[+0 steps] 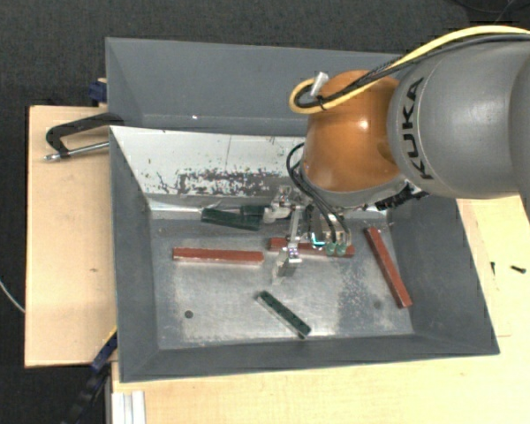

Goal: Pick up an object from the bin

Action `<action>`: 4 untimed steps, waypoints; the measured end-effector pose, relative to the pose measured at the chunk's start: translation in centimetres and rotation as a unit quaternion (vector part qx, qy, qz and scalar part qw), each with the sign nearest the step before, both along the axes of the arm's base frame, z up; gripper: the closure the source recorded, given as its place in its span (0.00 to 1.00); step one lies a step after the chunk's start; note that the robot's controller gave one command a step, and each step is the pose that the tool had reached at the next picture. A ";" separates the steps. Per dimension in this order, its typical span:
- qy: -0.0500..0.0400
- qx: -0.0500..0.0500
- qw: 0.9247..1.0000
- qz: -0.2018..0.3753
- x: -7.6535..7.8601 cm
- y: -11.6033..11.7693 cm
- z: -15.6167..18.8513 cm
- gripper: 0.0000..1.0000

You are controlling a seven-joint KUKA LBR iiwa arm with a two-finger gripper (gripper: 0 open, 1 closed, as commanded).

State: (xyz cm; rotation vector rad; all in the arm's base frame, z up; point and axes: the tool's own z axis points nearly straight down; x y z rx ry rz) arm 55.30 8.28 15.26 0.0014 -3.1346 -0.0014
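My gripper [313,249] is low over the middle of the bin floor, its fingers standing apart and open. One metal finger [291,247] comes down just right of a long red-brown stick [216,256] lying flat. A short red piece [306,245] lies on the floor between the fingers, with a small green bit [341,250] at the right finger. I cannot tell whether the fingers touch it. A dark green flat bar [283,314] lies in front of the gripper.
A dark green tool-like thing [234,216] lies at the back wall, left of the gripper. A second red-brown stick [389,268] leans along the right wall. The arm's orange cover hides the bin's back right part.
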 end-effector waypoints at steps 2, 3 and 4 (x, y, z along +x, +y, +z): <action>-0.007 0.002 0.998 -0.068 4.3 1.0 -7.3 1.00; -0.007 0.002 0.998 -0.068 4.3 1.0 -7.3 1.00; -0.002 0.000 0.998 -0.065 3.4 0.2 -3.6 1.00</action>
